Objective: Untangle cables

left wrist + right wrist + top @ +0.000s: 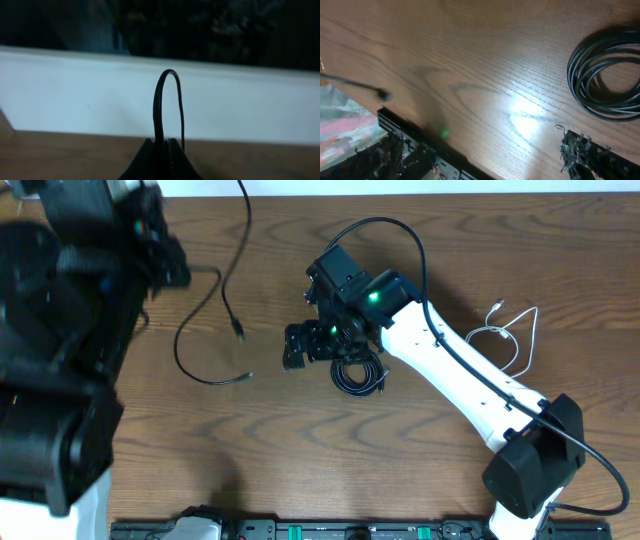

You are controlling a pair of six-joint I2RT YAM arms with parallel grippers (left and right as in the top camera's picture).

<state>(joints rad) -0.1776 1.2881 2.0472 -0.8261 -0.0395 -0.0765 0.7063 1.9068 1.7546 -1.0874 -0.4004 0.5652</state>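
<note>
My left gripper is shut on a thin black cable, which loops up above the fingertips. In the overhead view the black cable trails from the left arm across the table, with plug ends near the left-centre. A second black cable lies as a small coil beside my right gripper. The coil also shows in the right wrist view. My right gripper is open and empty, well above bare table left of the coil. The white cable lies loose at the right.
The left arm's dark bulk fills the left side of the overhead view. The right arm crosses from the bottom right to the centre. A black rail with connectors runs along the table's front edge.
</note>
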